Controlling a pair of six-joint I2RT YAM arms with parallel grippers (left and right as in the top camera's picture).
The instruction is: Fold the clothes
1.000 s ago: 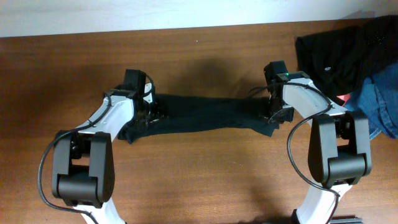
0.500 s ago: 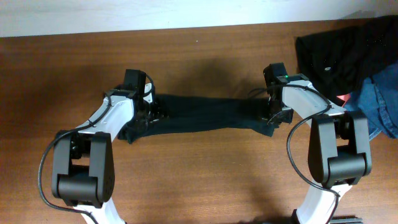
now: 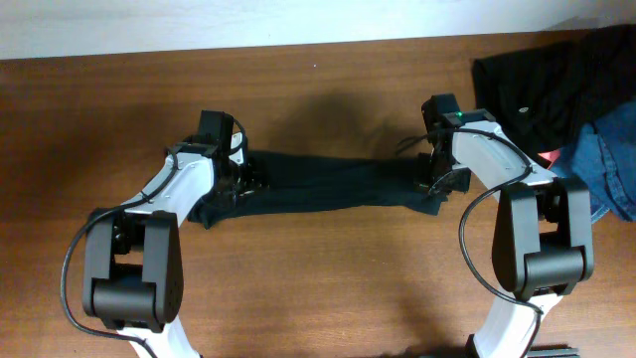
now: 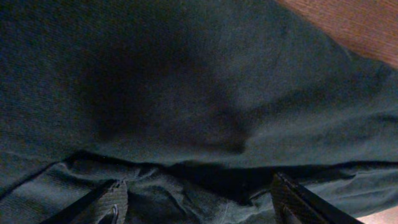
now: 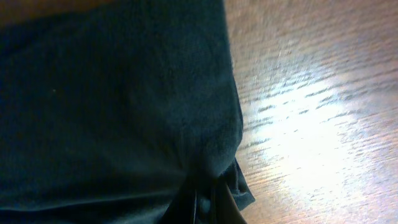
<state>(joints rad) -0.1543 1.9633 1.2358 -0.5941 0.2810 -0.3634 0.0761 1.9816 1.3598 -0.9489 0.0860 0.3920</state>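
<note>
A dark teal garment (image 3: 338, 187) lies stretched in a long band across the middle of the table. My left gripper (image 3: 238, 185) is pressed down on its left end. In the left wrist view its fingers (image 4: 199, 202) stand wide apart, with bunched cloth (image 4: 186, 93) between and under them. My right gripper (image 3: 437, 185) is at the garment's right end. In the right wrist view its fingers (image 5: 203, 200) are closed together, pinching a fold of the dark cloth (image 5: 112, 106) near the edge.
A pile of other clothes sits at the back right corner: a black garment (image 3: 542, 85), blue jeans (image 3: 611, 159) and a bit of red (image 3: 553, 157). The brown wooden table (image 3: 328, 288) shows in front of the garment.
The right gripper has just closed and the garment's right end looks the same as before. The left arm has not visibly moved.
</note>
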